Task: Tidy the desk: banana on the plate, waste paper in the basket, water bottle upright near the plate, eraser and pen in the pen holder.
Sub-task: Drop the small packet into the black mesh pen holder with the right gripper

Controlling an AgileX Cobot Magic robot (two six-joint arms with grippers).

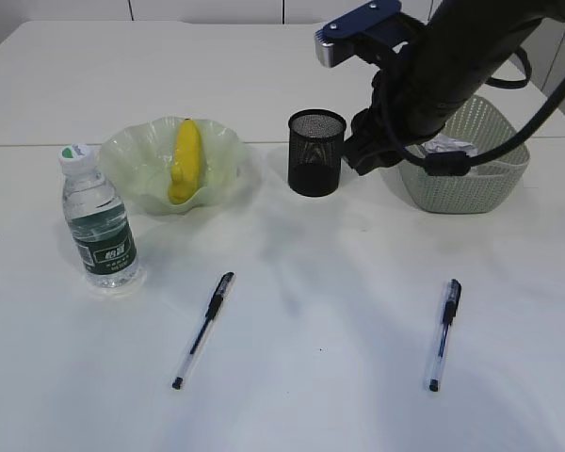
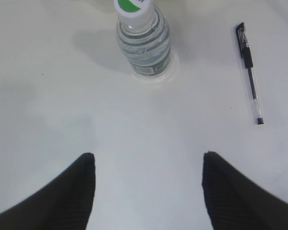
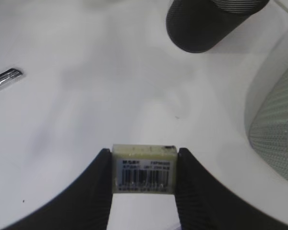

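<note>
Exterior view. Counter (image 1: 282, 395): white, seam across the back. Banana (image 1: 185, 160): lying in the plate (image 1: 132, 151); done. Water bottle (image 1: 98, 219): upright, just beside the plate on its left; done. Waste paper (image 1: 449, 146): white crumple showing inside the basket (image 1: 490, 179); judged done. Pen holder (image 1: 316, 153): upright between plate and basket; contents cannot be told. Left pen (image 1: 204, 329) and right pen (image 1: 443, 331): both flat on the counter, well apart; not yet stowed. Right arm reaches over the gap between pen holder and basket.

Left wrist view. Left hand (image 2: 148, 184): fingers apart, nothing between them, above bare counter. Water bottle (image 2: 143, 40) stands ahead; one pen (image 2: 249, 72) lies to its right.

Right wrist view. Right hand (image 3: 144, 179): clamped on the eraser (image 3: 144, 167), barcode sleeve facing the camera. Pen holder (image 3: 206, 21) ahead and slightly right; basket (image 3: 278, 129) wall at the right edge.

Outstanding: eraser into the pen holder (in hand), then both pens.
</note>
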